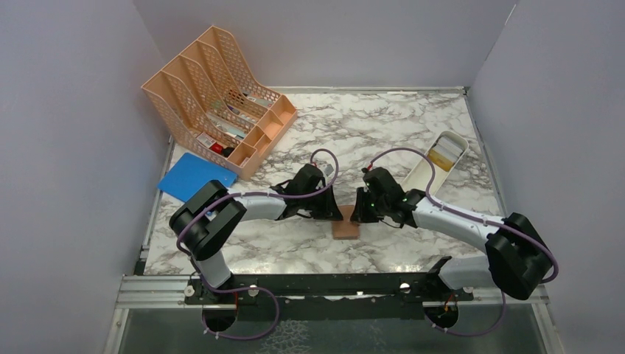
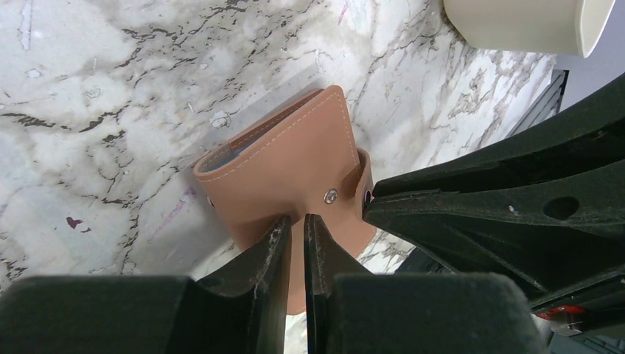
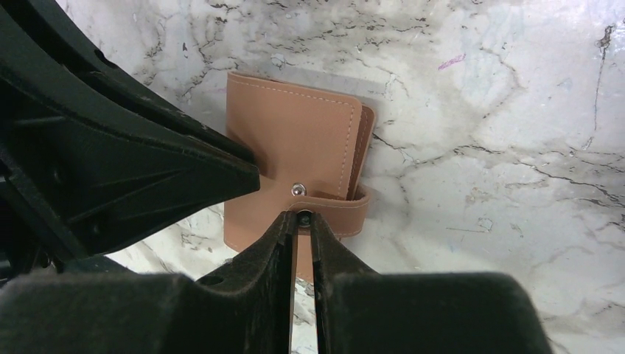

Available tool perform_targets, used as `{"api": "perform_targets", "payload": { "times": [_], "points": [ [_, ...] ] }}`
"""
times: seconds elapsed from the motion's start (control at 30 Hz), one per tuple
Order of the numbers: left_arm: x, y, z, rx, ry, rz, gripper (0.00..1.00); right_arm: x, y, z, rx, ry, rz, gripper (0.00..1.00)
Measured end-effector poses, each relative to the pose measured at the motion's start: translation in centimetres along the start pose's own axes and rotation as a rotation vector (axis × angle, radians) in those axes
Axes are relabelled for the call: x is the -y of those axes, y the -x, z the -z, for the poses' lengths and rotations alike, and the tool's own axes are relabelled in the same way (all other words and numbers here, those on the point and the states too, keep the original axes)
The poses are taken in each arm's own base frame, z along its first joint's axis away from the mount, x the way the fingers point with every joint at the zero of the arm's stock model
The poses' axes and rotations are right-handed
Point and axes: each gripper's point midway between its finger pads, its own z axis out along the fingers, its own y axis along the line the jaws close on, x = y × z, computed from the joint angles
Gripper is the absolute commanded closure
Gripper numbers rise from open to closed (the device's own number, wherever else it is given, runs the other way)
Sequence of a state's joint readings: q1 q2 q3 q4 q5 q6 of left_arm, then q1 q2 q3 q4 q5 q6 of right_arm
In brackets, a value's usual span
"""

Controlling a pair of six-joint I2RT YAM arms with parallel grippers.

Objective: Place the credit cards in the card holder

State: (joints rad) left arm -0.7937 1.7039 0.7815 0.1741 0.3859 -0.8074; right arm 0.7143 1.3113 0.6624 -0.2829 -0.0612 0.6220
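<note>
1. A small pinkish-tan leather-like folding card holder (image 1: 346, 230) lies on the marble tabletop (image 1: 383, 125), centre front.
2. The left end effector (image 1: 337, 212) is at its left and the right end effector (image 1: 357, 214) at its right, both touching it.
3. A peach mesh file organiser (image 1: 214, 96) stands back left, with a flat blue folder (image 1: 193, 181) just before it.
4. A white oblong plastic tray (image 1: 424, 173) lies back right.

Light is bright, even and diffuse, falling from above. In the top view the marble table (image 1: 413, 133) carries only soft, pale shadows under the arms (image 1: 258, 203), with no hard glare. That picture is sharp throughout, and the walls (image 1: 66, 147) lean outward a little toward the edges. In the 2 wrist views the card holder (image 2: 287, 158) is crisp and its stitching plain, with a faint soft shadow on the marble beside it and a small glint on its metal snap (image 2: 331, 195). The left gripper (image 2: 296, 221) and right gripper (image 3: 301, 217) read near-black, their bases at the bottom edge blurred and almost without detail.
</note>
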Motion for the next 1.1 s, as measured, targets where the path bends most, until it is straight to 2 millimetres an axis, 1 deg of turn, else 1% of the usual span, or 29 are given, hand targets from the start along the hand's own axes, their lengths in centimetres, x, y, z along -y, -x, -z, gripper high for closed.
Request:
{"api": "perform_targets", "payload": {
  "times": [0.73,1.1],
  "points": [
    [0.2,-0.1,-0.1,-0.003,-0.009,-0.004,0.84,0.1,-0.1,-0.7,-0.007,-0.004,0.002,0.84],
    [0.6,-0.3,-0.3,-0.005,-0.020,-0.014,0.84,0.3,-0.3,-1.0,-0.018,-0.011,0.001,0.87]
  ]
}}
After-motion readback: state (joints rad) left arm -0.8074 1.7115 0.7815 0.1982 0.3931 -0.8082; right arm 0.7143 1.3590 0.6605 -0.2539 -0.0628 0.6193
